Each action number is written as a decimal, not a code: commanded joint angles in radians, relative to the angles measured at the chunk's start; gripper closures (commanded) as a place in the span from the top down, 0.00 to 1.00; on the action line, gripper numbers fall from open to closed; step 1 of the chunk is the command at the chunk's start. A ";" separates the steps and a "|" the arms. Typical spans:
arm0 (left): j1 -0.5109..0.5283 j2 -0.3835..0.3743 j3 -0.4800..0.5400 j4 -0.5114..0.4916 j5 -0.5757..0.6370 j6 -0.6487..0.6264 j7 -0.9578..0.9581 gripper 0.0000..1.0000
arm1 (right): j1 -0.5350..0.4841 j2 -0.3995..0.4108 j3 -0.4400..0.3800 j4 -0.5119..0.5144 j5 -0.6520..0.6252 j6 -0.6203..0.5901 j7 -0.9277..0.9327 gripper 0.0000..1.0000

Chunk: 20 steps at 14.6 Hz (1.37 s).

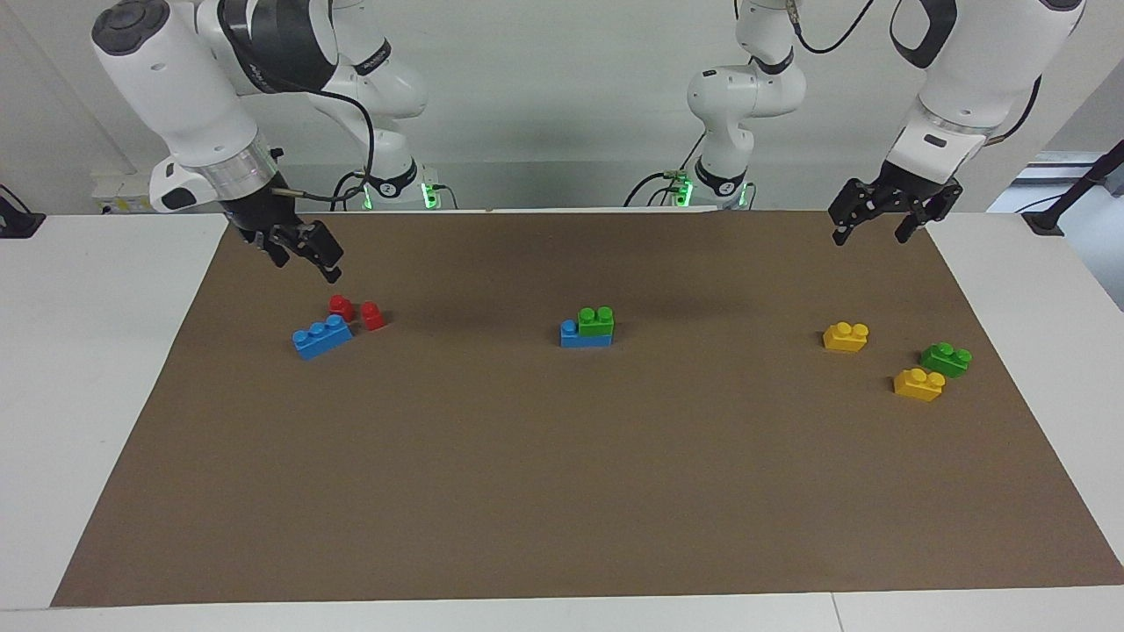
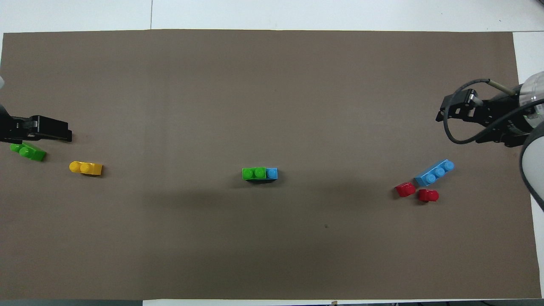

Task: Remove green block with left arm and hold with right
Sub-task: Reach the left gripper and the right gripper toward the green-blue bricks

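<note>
Mid-mat, green block (image 1: 596, 322), between both jaws.

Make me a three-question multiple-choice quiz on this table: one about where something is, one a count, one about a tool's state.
1. The middle green block sits:
A on a red brick; B on a blue brick; C on bare mat.
2. Yellow bricks in the facing view:
A one; B four; C two.
3. The left tool is:
A open and empty; B shut on a block; C out of view.

Answers:
1. B, its studs rise above the blue base.
2. C, both lie toward the left arm's end.
3. A, its fingers are spread with nothing between them.
</note>
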 commanded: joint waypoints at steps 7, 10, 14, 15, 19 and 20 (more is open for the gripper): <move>-0.005 -0.046 -0.005 -0.075 -0.019 -0.002 -0.161 1.00 | 0.099 0.050 0.006 -0.161 0.372 0.196 0.750 0.99; -0.045 -0.055 -0.011 -0.086 -0.021 -0.021 -0.331 1.00 | 0.167 0.068 0.006 -0.234 0.409 0.340 0.840 0.99; -0.123 -0.064 -0.012 -0.092 -0.025 -0.049 -0.640 1.00 | 0.244 0.137 0.006 -0.254 0.503 0.469 0.883 0.99; -0.144 -0.066 -0.012 -0.094 -0.027 -0.046 -0.718 1.00 | 0.276 0.151 0.006 -0.260 0.512 0.512 0.901 0.99; -0.206 -0.086 -0.012 -0.141 -0.050 -0.022 -1.044 1.00 | 0.365 0.211 0.006 -0.287 0.557 0.655 0.933 0.99; -0.224 -0.101 -0.012 -0.166 -0.051 -0.003 -1.139 1.00 | 0.380 0.223 0.006 -0.289 0.558 0.666 0.933 0.99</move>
